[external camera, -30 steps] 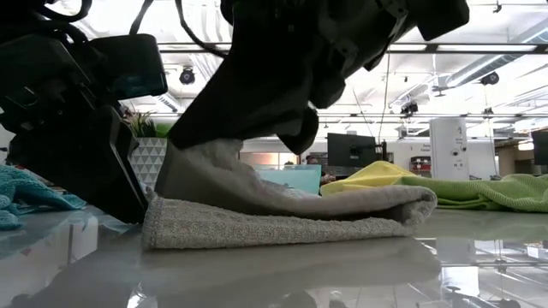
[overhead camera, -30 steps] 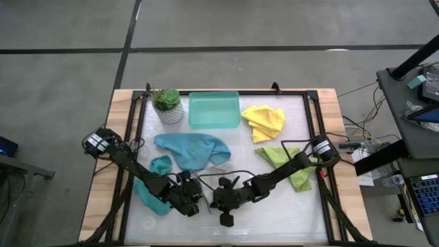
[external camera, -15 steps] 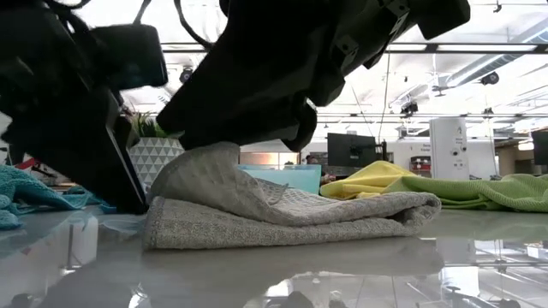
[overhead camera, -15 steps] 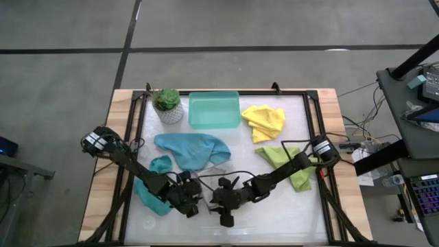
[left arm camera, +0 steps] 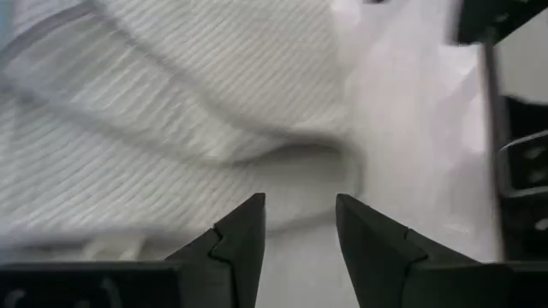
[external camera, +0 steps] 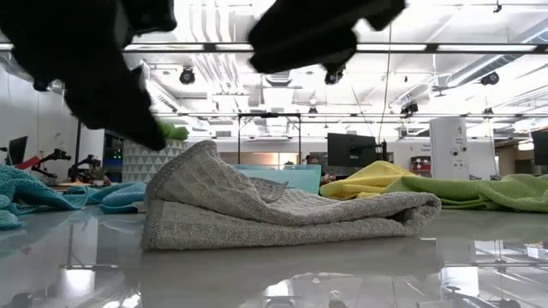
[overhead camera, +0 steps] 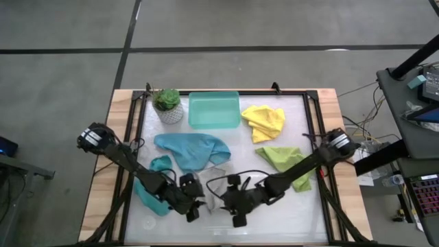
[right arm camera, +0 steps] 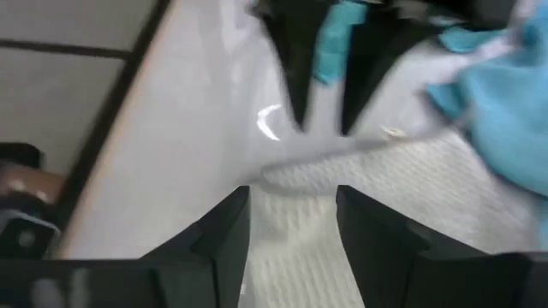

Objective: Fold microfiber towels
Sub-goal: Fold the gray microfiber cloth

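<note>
Five towels lie on the table (overhead camera: 312, 206): two teal-blue, one grey, one yellow and one lime green. The larger teal-blue towel (overhead camera: 192, 149) is spread near the table's middle, and the smaller teal-blue towel (overhead camera: 156, 184) is bunched along the left side. The yellow towel (overhead camera: 264, 121) sits crumpled beside the one teal tray (overhead camera: 214, 110), with the lime green towel (overhead camera: 287, 162) just in front of it on the right. The grey towel (external camera: 282, 212) rests folded over at the front centre, its upper layer humped at one end. One potted plant (overhead camera: 167, 105) stands at the back left. The left gripper (left arm camera: 298, 231) hovers over the grey towel with its fingers apart and nothing between them; the right gripper (right arm camera: 289, 224) hangs above the same towel's edge, jaws likewise parted and empty. A second ago the left gripper was down at the grey towel's corner while the closed right gripper held its upper layer raised in the low view; now both have lifted clear of it, the right arm has drawn away toward the right, and the towel lies free on the glossy surface.
</note>
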Controlling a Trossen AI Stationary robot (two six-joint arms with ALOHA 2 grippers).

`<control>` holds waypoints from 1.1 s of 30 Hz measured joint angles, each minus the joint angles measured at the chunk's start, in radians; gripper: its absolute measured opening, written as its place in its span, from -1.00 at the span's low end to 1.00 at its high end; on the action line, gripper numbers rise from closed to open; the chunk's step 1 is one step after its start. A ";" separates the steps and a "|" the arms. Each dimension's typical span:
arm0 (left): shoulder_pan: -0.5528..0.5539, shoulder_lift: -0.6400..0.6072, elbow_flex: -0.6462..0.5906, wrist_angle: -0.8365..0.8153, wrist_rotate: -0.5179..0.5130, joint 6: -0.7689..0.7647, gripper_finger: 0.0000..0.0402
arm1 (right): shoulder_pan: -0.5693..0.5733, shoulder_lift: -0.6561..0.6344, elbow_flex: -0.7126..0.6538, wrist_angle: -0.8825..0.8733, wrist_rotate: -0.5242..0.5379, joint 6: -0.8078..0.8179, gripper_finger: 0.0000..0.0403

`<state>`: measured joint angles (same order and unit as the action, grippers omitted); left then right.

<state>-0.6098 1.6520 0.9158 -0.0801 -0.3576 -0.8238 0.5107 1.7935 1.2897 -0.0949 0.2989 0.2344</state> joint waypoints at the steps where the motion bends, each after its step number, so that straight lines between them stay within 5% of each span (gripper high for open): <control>1: 0.000 0.014 0.006 0.029 0.000 0.010 -0.36 | 0.011 -0.016 -0.010 -0.023 0.024 -0.007 -0.21; 10: 0.000 0.106 0.075 0.116 0.015 0.013 -0.36 | 0.072 -0.134 -0.199 -0.028 0.079 0.085 -0.25; 22: 0.007 0.174 0.096 0.126 0.017 -0.180 -0.37 | 0.081 -0.181 -0.409 0.208 0.098 0.174 -0.26; 33: 0.004 0.203 0.145 0.103 0.036 -0.157 -0.97 | 0.082 -0.181 -0.441 0.242 0.097 0.159 -0.26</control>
<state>-0.6055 1.8553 1.0607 0.0230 -0.3218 -0.9813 0.5927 1.6127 0.8490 0.1469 0.3958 0.3936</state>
